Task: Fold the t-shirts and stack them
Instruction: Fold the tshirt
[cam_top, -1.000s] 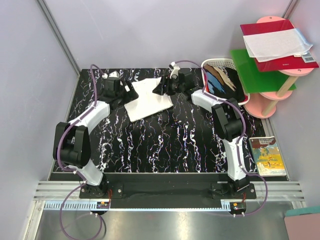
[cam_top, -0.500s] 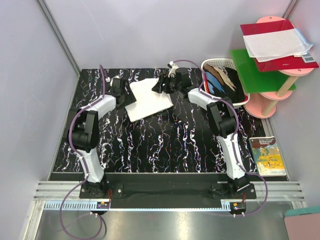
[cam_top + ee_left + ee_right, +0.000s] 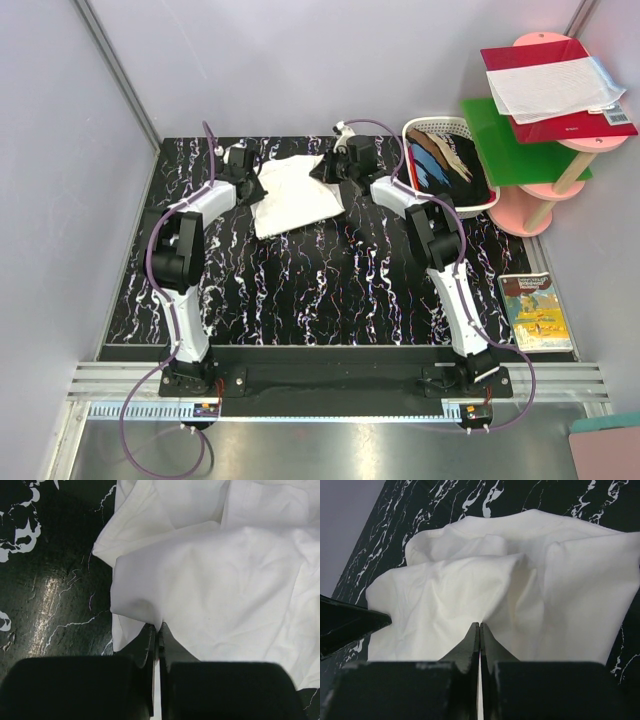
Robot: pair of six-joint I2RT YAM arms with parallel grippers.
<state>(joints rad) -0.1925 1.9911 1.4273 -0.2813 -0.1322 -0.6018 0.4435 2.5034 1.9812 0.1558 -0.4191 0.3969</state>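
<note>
A white t-shirt lies partly folded and rumpled at the back of the black marbled table. My left gripper is at its left edge, and in the left wrist view that gripper is shut on a pinch of the white t-shirt. My right gripper is at the shirt's far right corner. In the right wrist view it is shut on a raised fold of the t-shirt. No print shows on the cloth. More t-shirts, dark, blue and tan, lie in the basket.
A white plastic basket stands at the table's back right corner. Beyond it are a green shelf and a red folder with a white paper sheet on a pink stand. A book lies to the right of the table.
Both arms moved down toward the cloth. The two grippers, open a second ago, have shut on the white t-shirt's edges, and the cloth has bunched slightly between them.
</note>
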